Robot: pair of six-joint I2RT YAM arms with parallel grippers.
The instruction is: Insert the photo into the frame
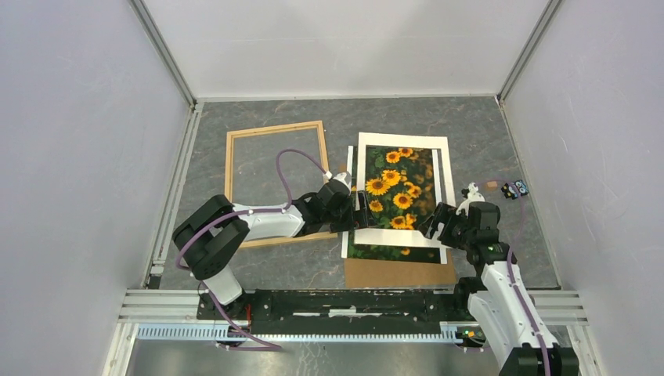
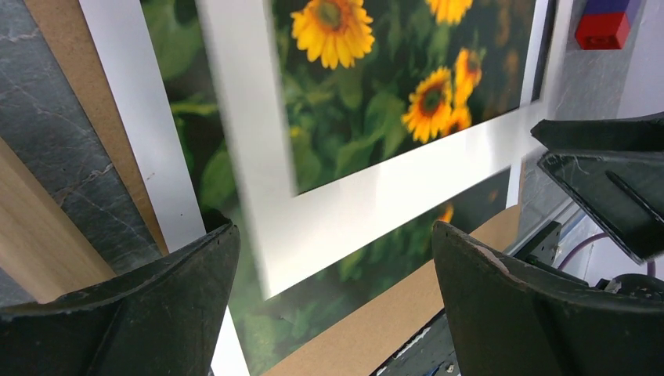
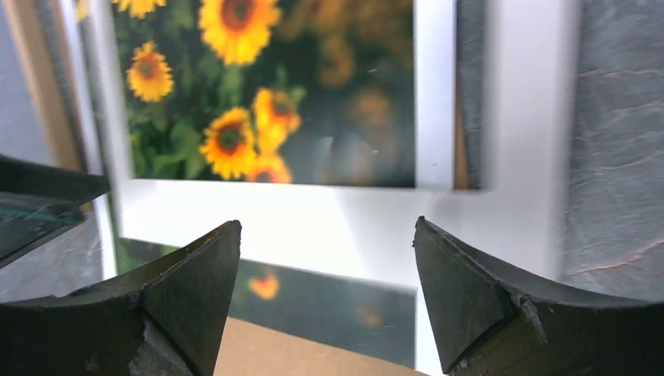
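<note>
While both sets of jaws stand apart and empty | frame (image 1: 274, 129): rigid thin wood strips, left of left gripper (image 2: 335, 231) | photo (image 1: 395, 184): probably light, limp, crease-prone glossy paper under stiff white mat (image 1: 401, 141), between left gripper and right gripper (image 3: 327, 223); likely grasp: exposed near edge.

The mat (image 1: 401, 237) hides part of the photo (image 1: 397, 186), which hides most of the board (image 1: 399, 272); the left arm (image 1: 266, 222) covers one corner of the frame (image 1: 274, 129).
</note>
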